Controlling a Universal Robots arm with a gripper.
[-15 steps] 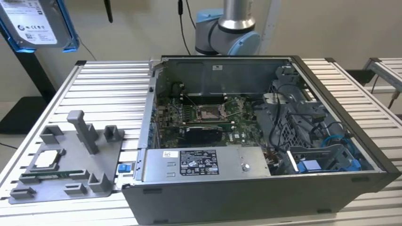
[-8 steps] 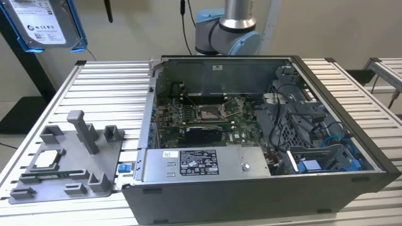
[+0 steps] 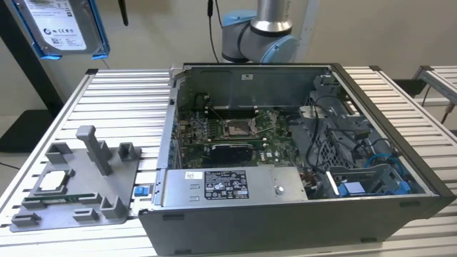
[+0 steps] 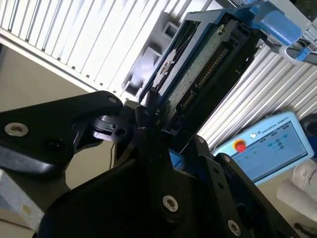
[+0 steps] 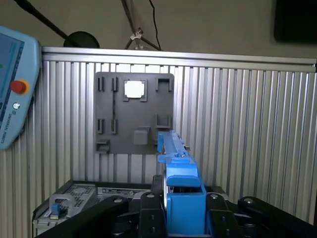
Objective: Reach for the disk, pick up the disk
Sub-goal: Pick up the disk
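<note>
The disk (image 3: 64, 25), a silver-grey drive with a white label in a blue bracket, hangs high above the table at the exterior view's far left, well clear of the open computer case. In both wrist views my gripper (image 5: 185, 208) is shut on it. The black fingers (image 5: 151, 206) press on either side of the blue bracket (image 5: 177, 166). In the second wrist view the disk (image 4: 198, 64) runs edge-on out from between the fingers (image 4: 143, 116), circuit board side showing.
The open computer case (image 3: 164, 160) stands mid-table, with a grey power supply box (image 3: 228, 184) at its front. A grey fixture tray (image 3: 93, 187) holding a small silver chip (image 3: 53, 182) lies beside it on the slatted table (image 3: 121, 101). A teach pendant (image 4: 267, 148) rests off the table.
</note>
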